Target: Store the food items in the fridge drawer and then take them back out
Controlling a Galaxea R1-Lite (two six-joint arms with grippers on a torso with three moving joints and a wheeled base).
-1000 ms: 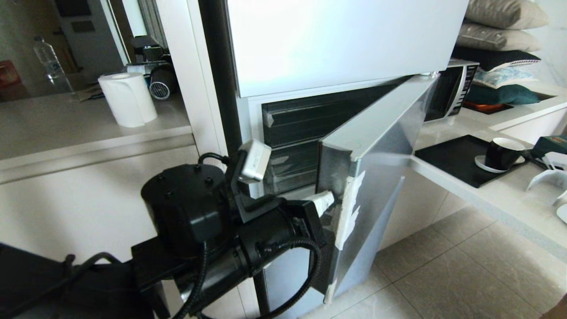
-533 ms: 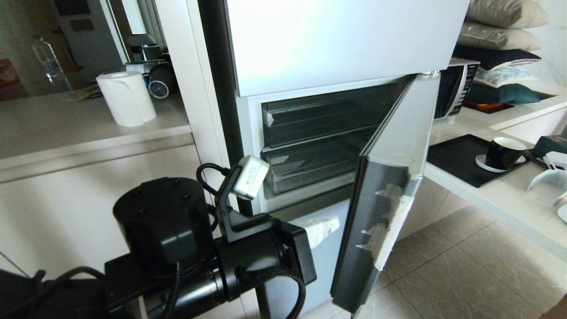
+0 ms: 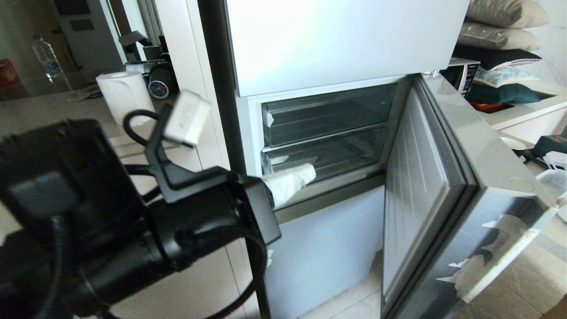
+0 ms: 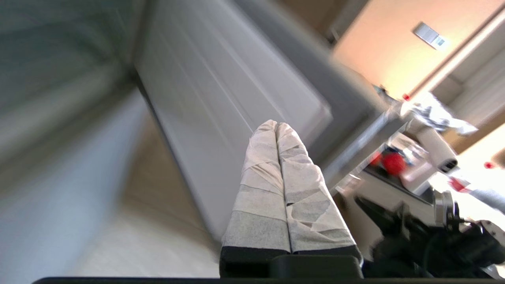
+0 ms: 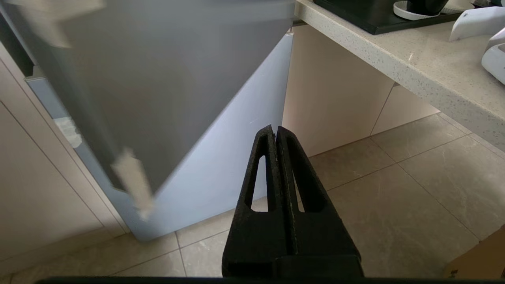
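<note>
The fridge's middle door [image 3: 416,177] stands swung wide to the right, baring two stacked clear bins. The lower one, with a ribbed floor, is the fridge drawer [image 3: 350,153], pushed in. My left gripper [image 3: 311,169], fingers wrapped in white tape, is shut and empty, its tip right in front of that drawer's left end. In the left wrist view this gripper [image 4: 276,124] points along the door's inner face [image 4: 221,86]. A blurred round red food item [image 4: 393,163] lies past the door. My right gripper [image 5: 273,127] is shut and empty, held level well above the floor.
The open door's outer corner [image 3: 509,248] juts far out over the tiled floor [image 5: 394,189]. A stone counter [image 5: 414,67] runs along the right, with a microwave [image 3: 460,73] behind. A paper roll [image 3: 122,95] stands on the left ledge. The fridge's bottom panel [image 3: 328,248] is closed.
The middle door has swung from nearly half open to wide open on the right. My left gripper left the door's edge and rose to the lower drawer's front.
</note>
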